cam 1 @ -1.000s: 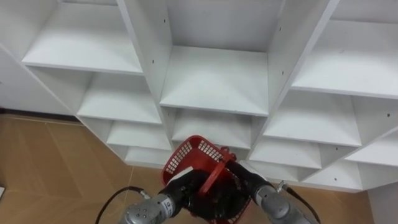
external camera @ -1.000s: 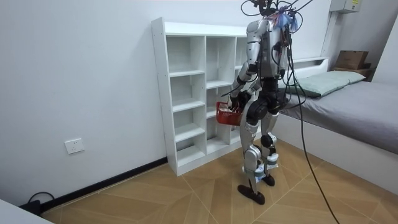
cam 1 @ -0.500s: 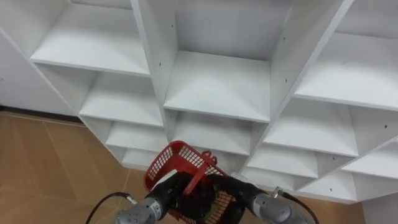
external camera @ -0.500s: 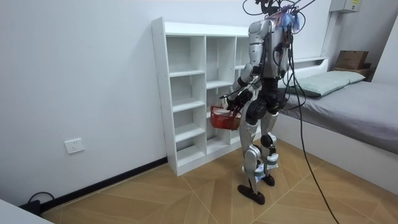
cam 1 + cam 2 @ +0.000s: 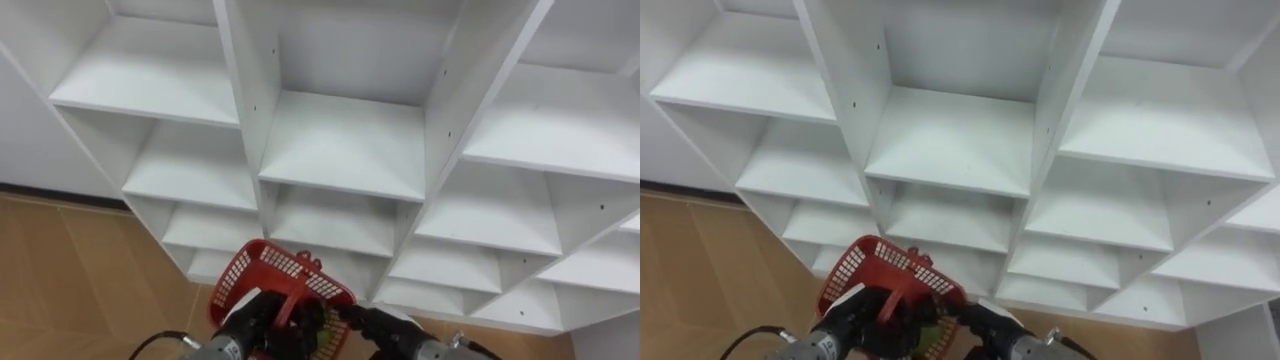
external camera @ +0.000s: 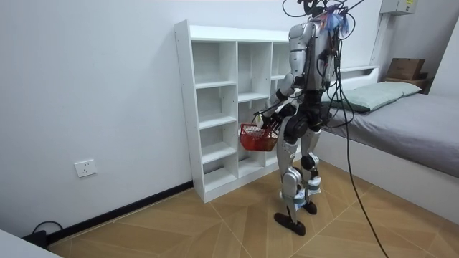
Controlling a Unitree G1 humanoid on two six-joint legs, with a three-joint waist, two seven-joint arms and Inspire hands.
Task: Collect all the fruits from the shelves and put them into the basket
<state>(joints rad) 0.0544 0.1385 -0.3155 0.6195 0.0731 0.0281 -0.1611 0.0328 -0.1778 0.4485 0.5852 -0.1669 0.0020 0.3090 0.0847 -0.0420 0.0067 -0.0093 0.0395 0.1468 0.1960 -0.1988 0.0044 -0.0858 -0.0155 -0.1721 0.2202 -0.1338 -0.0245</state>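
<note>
A red mesh basket (image 5: 262, 272) hangs low in front of the white closet (image 5: 345, 140), before its lower middle compartments. My left hand (image 5: 248, 318) comes in from the lower left, its dark fingers curled round the basket's red handle (image 5: 292, 305). Against the basket's right rim rests my right hand (image 5: 385, 328). Something green-yellow (image 5: 928, 333) lies inside the basket; too little of it shows to tell what it is. In the room view I stand upright facing the closet (image 6: 215, 107), with the basket (image 6: 255, 137) held at hip height.
The closet's white shelves and upright dividers rise close ahead. Wooden floor (image 5: 70, 270) lies to the lower left. A bed (image 6: 409, 122) stands at the room view's right, behind me, and a wall socket (image 6: 84, 168) sits low on the wall at its left.
The basket has swung lower and toward my left, away from the right column of shelves. Both hands went with it. My footing looks unchanged.
</note>
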